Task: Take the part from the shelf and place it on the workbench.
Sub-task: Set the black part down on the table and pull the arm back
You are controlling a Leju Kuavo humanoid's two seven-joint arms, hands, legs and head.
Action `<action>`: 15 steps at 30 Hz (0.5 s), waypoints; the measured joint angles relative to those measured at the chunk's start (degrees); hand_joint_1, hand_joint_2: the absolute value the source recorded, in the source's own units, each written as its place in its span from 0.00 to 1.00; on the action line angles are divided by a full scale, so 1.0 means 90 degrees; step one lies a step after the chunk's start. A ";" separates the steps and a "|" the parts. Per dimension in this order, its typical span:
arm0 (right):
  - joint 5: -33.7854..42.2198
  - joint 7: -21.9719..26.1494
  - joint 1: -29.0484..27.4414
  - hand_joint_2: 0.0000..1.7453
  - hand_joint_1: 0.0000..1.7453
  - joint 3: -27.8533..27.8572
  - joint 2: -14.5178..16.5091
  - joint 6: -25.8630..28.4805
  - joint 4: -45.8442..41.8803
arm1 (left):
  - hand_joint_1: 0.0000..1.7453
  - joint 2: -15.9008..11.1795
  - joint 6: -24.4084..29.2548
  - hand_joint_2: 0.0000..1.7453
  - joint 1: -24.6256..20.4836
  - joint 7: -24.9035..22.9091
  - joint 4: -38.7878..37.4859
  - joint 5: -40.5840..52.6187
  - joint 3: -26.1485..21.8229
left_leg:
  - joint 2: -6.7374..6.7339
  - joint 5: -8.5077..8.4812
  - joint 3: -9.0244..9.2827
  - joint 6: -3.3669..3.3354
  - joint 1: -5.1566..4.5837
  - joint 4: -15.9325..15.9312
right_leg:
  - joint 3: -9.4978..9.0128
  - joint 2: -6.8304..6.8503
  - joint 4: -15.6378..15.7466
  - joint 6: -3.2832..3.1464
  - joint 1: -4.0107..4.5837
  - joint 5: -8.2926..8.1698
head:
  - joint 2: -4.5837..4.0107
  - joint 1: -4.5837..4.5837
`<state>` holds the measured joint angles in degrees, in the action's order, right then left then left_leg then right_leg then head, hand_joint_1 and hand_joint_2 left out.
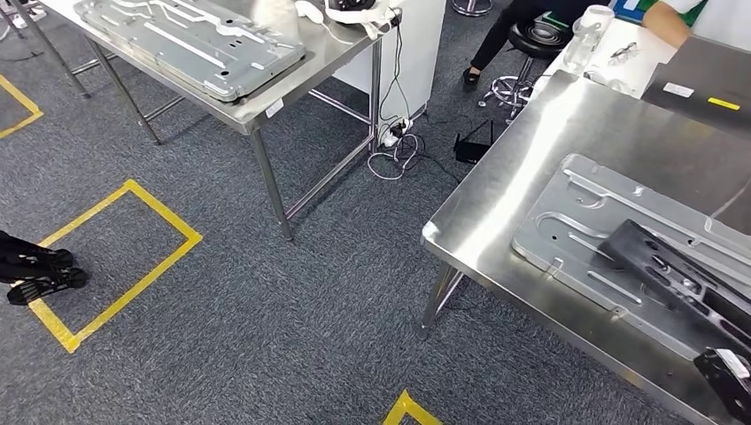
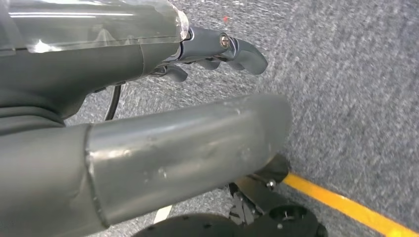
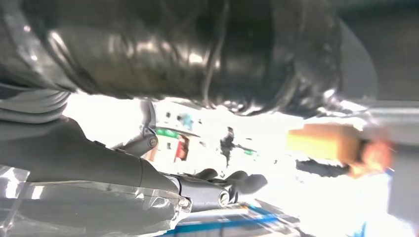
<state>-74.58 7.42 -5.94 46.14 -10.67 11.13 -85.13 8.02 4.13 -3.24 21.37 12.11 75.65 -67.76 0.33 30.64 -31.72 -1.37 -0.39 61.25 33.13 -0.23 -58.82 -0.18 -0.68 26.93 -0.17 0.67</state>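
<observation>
The long black part (image 1: 675, 273) lies on a flat grey metal plate (image 1: 576, 221) on the steel workbench (image 1: 505, 177) at the right. My right hand (image 1: 728, 376) sits at the bench's near right corner, just beside the part's near end. In the right wrist view my right thumb is a dark glossy bulk, and a bright gap separates it from the right hand's fingers, which hold nothing. My left hand (image 1: 35, 270) hangs low at the far left over the carpet. It holds nothing in the left wrist view, the left hand (image 2: 197, 94) having its fingers apart.
A second steel table (image 1: 266, 97) with another grey plate (image 1: 190, 40) stands at the back left. Yellow tape squares (image 1: 133, 257) mark the carpet. Cables and a power strip (image 1: 394, 142) lie between the tables. A person (image 1: 660, 18) sits behind the workbench by a stool (image 1: 522, 62).
</observation>
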 joint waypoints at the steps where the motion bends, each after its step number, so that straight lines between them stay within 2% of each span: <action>1: 0.0030 -0.0020 -0.0026 0.00 0.00 -0.0099 -0.0018 0.0029 -0.0110 | 0.00 -0.0001 -0.0002 0.00 -0.0003 0.0003 0.0000 0.0005 -0.0004 | -0.0001 0.0186 -0.0140 0.0025 0.0004 0.0309 | -0.0018 0.0012 0.0024 -0.0029 -0.0012 -0.0008 | 0.0000 -0.0001; 3: 0.0087 -0.0074 -0.0068 0.00 0.00 -0.0284 -0.0059 0.0085 -0.0307 | 0.00 0.0001 -0.0009 0.00 -0.0001 0.0010 0.0000 0.0024 -0.0008 | 0.0000 0.0582 -0.0541 0.0061 0.0012 0.1125 | -0.0023 0.0030 0.0025 -0.0064 -0.0001 0.0001 | 0.0000 -0.0002; 4: 0.0112 -0.0126 -0.0089 0.00 0.00 -0.0384 -0.0086 0.0098 -0.0414 | 0.00 0.0003 -0.0013 0.00 0.0005 0.0013 0.0000 0.0036 -0.0010 | 0.0000 0.0680 -0.0709 0.0075 0.0016 0.1450 | -0.0023 0.0034 0.0020 -0.0070 0.0004 0.0006 | 0.0000 -0.0001; 5: 0.0129 -0.0184 -0.0111 0.00 0.00 -0.0476 -0.0112 0.0105 -0.0522 | 0.00 0.0005 -0.0015 0.00 0.0012 0.0015 0.0000 0.0045 -0.0010 | -0.0001 0.0641 -0.0773 0.0081 0.0020 0.1552 | -0.0027 0.0036 0.0016 -0.0072 0.0008 0.0011 | 0.0000 -0.0001; 6: 0.0143 -0.0250 -0.0137 0.00 0.00 -0.0577 -0.0142 0.0121 -0.0651 | 0.00 0.0005 -0.0016 0.00 0.0017 0.0017 0.0000 0.0052 -0.0012 | -0.0001 0.0492 -0.0733 0.0080 0.0023 0.1434 | -0.0035 0.0036 0.0010 -0.0070 0.0010 0.0018 | 0.0000 -0.0001; 8: 0.0154 -0.0355 -0.0199 0.00 0.00 -0.0792 -0.0191 0.0214 -0.0937 | 0.00 0.0000 -0.0016 0.00 0.0016 0.0018 0.0000 0.0056 -0.0015 | -0.0005 0.0009 -0.0338 0.0038 0.0020 0.0570 | -0.0062 0.0032 -0.0005 -0.0051 0.0011 0.0040 | 0.0000 -0.0001; 9: 0.0157 -0.0396 -0.0233 0.00 0.00 -0.0903 -0.0210 0.0292 -0.1083 | 0.00 -0.0005 -0.0016 0.00 0.0010 0.0017 0.0000 0.0056 -0.0018 | -0.0007 -0.0155 -0.0148 0.0010 0.0011 0.0157 | -0.0070 0.0030 -0.0019 -0.0032 0.0019 0.0054 | 0.0000 -0.0001; 10: 0.0169 -0.0438 -0.0277 0.00 0.00 -0.1011 -0.0226 0.0385 -0.1226 | 0.00 -0.0009 -0.0017 0.00 0.0004 0.0016 0.0000 0.0056 -0.0021 | -0.0006 -0.0247 -0.0018 -0.0019 0.0002 -0.0125 | -0.0071 0.0029 -0.0029 -0.0007 0.0024 0.0063 | 0.0000 0.0001; 11: 0.0199 -0.0489 -0.0329 0.00 0.00 -0.1113 -0.0241 0.0493 -0.1377 | 0.00 -0.0013 -0.0019 0.00 0.0000 0.0016 0.0000 0.0056 -0.0027 | -0.0003 -0.0260 0.0031 -0.0046 -0.0012 -0.0243 | -0.0066 0.0029 -0.0034 0.0025 0.0028 0.0067 | 0.0000 0.0000; 14: 0.0362 -0.0631 -0.0485 0.00 0.00 -0.1321 -0.0301 0.0813 -0.1862 | 0.00 -0.0008 -0.0030 0.00 0.0004 0.0014 0.0000 0.0058 -0.0045 | 0.0002 -0.0316 0.0068 -0.0142 -0.0022 -0.0342 | -0.0057 0.0025 -0.0055 0.0131 0.0010 0.0092 | 0.0000 0.0000; 15: 0.0431 -0.0657 -0.0531 0.00 0.00 -0.1350 -0.0328 0.0900 -0.2021 | 0.00 -0.0004 -0.0035 0.00 0.0003 0.0013 0.0000 0.0058 -0.0050 | -0.0004 -0.0347 0.0091 -0.0183 -0.0010 -0.0392 | -0.0012 0.0023 -0.0169 0.0161 0.0002 0.0180 | 0.0000 0.0002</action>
<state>-70.70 1.51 -10.72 33.99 -13.62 19.23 -103.32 7.98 3.81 -3.21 21.49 12.11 76.17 -68.20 0.30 27.52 -30.90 -3.02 -0.49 57.72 33.02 -0.03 -60.34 1.27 -0.66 28.55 -0.17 0.69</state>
